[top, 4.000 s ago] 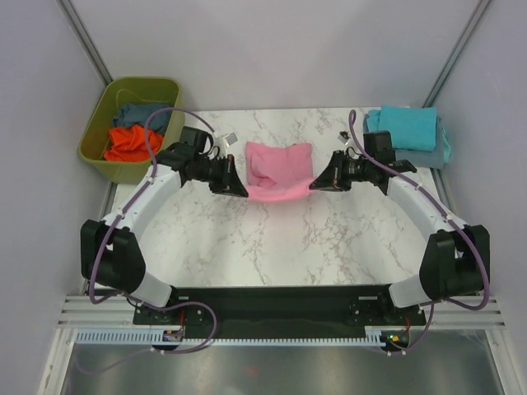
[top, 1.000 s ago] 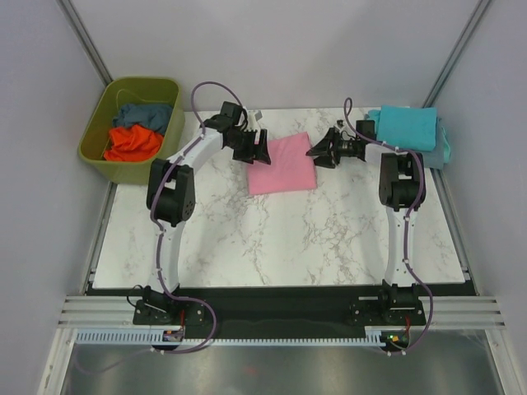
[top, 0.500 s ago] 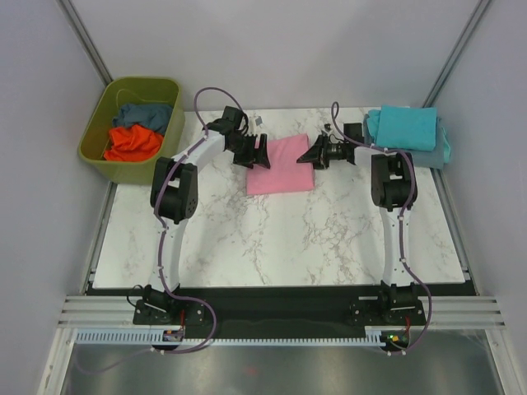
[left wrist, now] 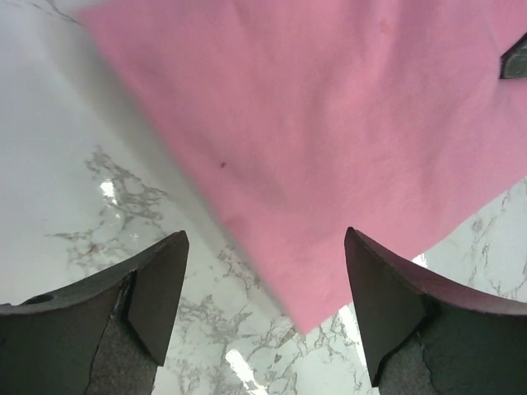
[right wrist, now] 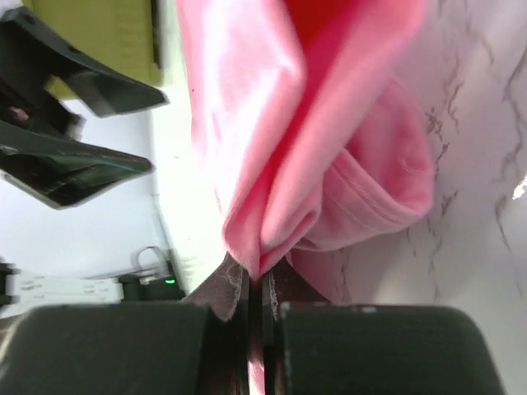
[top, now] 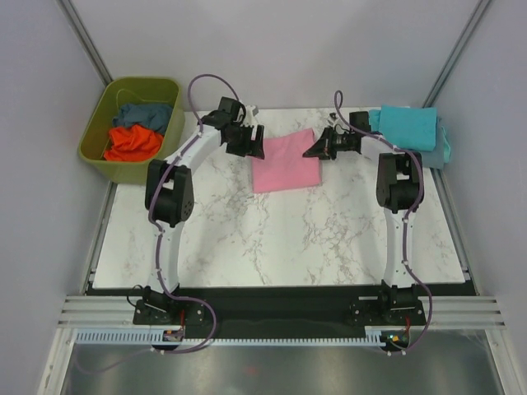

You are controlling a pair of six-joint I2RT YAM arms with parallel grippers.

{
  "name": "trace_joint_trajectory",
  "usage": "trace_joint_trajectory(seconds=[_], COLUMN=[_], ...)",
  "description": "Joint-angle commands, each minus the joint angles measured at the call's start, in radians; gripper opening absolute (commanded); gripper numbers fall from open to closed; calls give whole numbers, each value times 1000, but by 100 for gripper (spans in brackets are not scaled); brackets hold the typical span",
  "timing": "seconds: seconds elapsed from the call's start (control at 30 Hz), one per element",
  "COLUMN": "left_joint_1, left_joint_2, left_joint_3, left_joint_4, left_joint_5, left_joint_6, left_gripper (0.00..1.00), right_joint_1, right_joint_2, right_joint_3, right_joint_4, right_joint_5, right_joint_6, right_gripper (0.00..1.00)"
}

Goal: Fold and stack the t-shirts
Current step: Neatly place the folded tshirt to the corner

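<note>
Far left, on the table: tub holding orange shirt and slate-blue shirt, both crumpled.

Left gripper at left far corner of pink shirt. Fingers spread wide, nothing between them, cloth just ahead and untouched.

Pink shirt folded, lying mid-table toward far edge. Near-square, so no clear long axis. Sides a little skewed to table edges. Right far corner reaching out to right gripper; jaws pressed together there, pinching the layered edge.

Far right: turquoise shirt, folded, at far right corner, something bluish under it.

Likely next: pink shirt carried rightward onto turquoise shirt. That target to the right of right gripper, back past its wrist. Right arm much the nearer.
</note>
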Motion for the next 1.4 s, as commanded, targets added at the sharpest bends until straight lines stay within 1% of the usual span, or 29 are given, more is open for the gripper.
trace_joint_trajectory(seconds=[0.0, 0.03, 0.1, 0.13, 0.23, 0.27, 0.3, 0.33, 0.5, 0.77, 0.97, 1.17, 1.37], left_joint_1=[11, 11, 11, 11, 10, 10, 10, 11, 11, 11, 10, 7, -10], left_joint_2=[-140, -151, -178, -188, -223, -232, -238, -254, -297, -352, -360, -358, -358], left_joint_3=[28, 16, -18, -27, -59, -67, -69, -73, -113, -190, -196, -193, -194], left_joint_4=[2, 1, -4, -4, -6, -6, -6, -6, -4, 5, 5, 8, 8], left_joint_5=[-67, -57, -37, -20, -11, -14, -17, -20, -21, -12, -6, -5, -15], left_joint_6=[71, 68, 63, 57, 61, 66, 71, 77, 81, 80, 77, 77, 84], left_gripper=[84, 84, 84, 84, 83, 83, 82, 82, 82, 82, 82, 82, 82], right_joint_1=[-25, -25, -31, -37, -50, -56, -60, -60, -119, -188, -217, -277, -372], right_joint_2=[-168, -179, -208, -216, -256, -273, -280, -285, -310, -325, -351, -348, -285], right_joint_3=[130, 144, 167, 174, 191, 194, 205, 210, 259, 345, 380, 452, 562], right_joint_4=[-259, -350, -411, -457, -492, -497, -503, -511, -534, -543, -537, -538, -546], right_joint_5=[102, 164, 220, 282, 378, 436, 456, 467, 553, 607, 633, 616, 582], right_joint_6=[-302, -344, -445, -469, -529, -543, -545, -581, -628, -672, -701, -674, -634], right_gripper=[0, 0, 0, 0, 0, 0, 0, 0, 0, 0, 0, 0, 0])
